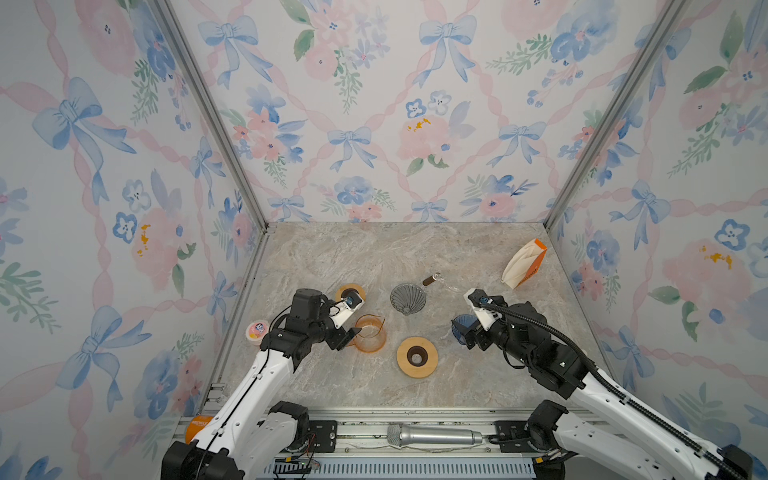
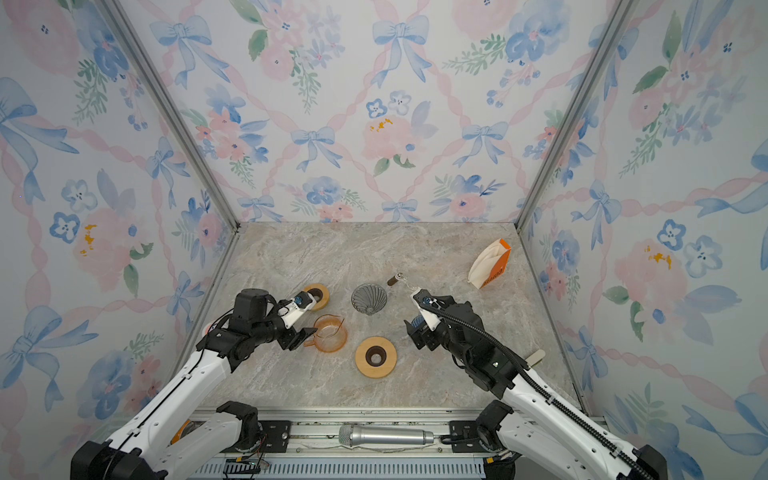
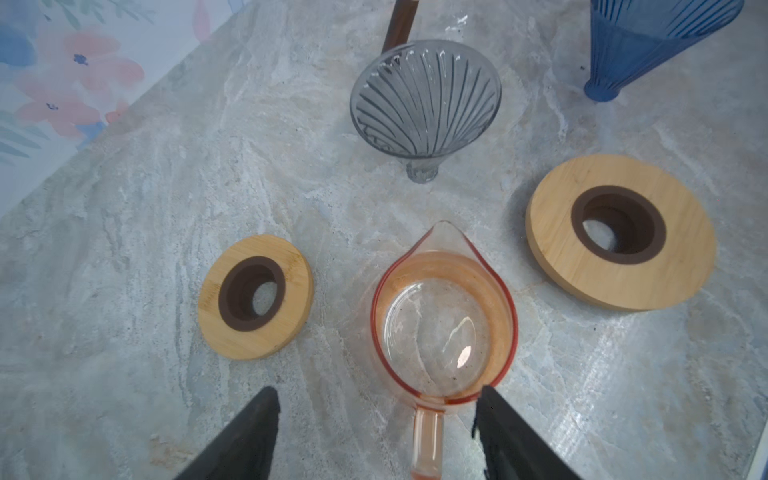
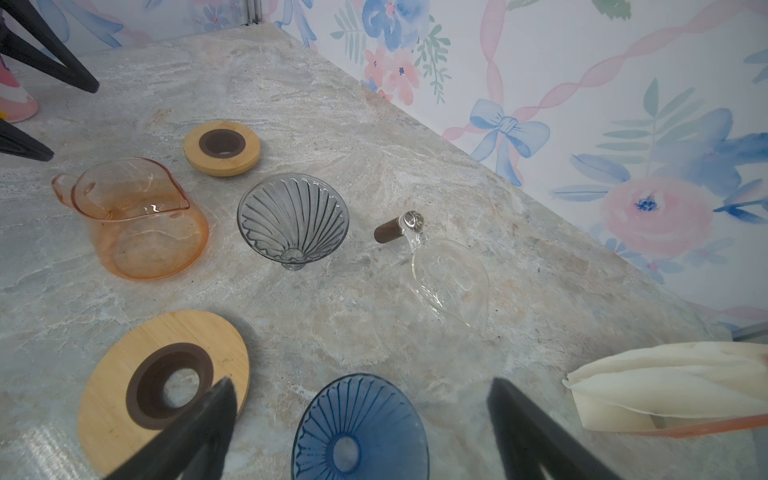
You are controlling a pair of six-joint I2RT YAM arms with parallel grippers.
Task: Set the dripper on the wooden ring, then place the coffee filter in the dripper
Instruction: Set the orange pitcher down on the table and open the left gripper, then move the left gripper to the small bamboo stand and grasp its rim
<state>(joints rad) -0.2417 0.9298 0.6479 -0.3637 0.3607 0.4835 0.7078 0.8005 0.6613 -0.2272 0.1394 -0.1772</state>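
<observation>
Mia: Where are the coffee filters [image 1: 521, 266]?

Tom: The white paper filters sit in their orange pack. They are far out at 2 o'clock on the bench [image 1: 457, 257], close to the side wall.

Mia: And the drippers?

Tom: The grey dripper [image 1: 408, 298] stands near the middle, empty. The blue dripper [image 4: 360, 432] is at 4 o'clock from it, empty too.

Mia: What about the right pincer [image 4: 361, 384]?

Tom: It is wide open and holds nothing. The blue dripper shows between its jaws.

Mia: And the left pincer [image 3: 376, 395]?

Tom: Open too, with nothing in it. The handle of the orange glass jug [image 3: 442, 316] lies between its jaws, but they stand apart from it.

Mia: Anything else?

Tom: A big wooden ring [image 1: 417, 356] lies at 6 o'clock from the grey dripper.
</observation>
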